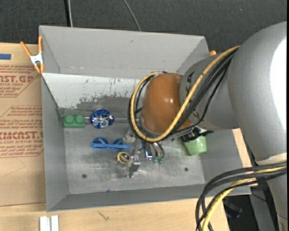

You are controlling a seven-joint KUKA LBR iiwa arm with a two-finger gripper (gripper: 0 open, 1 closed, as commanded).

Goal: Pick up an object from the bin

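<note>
Gripper (133,166) sits low over the bin (111,198) floor, mid-front; looks like the grasp step, nothing lifted; jaw opening: cannot tell. Small yellow ring (122,157) lies just beside it, toward the left wall; blue loops (107,143) lie behind. Next, probably: centre on the ring, close, lift straight.

The bin floor (86,177) lies bare along the front edge and in both front corners, leaving room to come down there. At the left end of the back wall, a green brick (73,121) and a blue round piece (100,119) sit close together. A blue looped thing (107,143) lies mid-floor, with a small yellow ring (122,157) just beside the gripper (133,166). The arm (241,95) covers the middle and the right side, above a green block (195,146).
</note>
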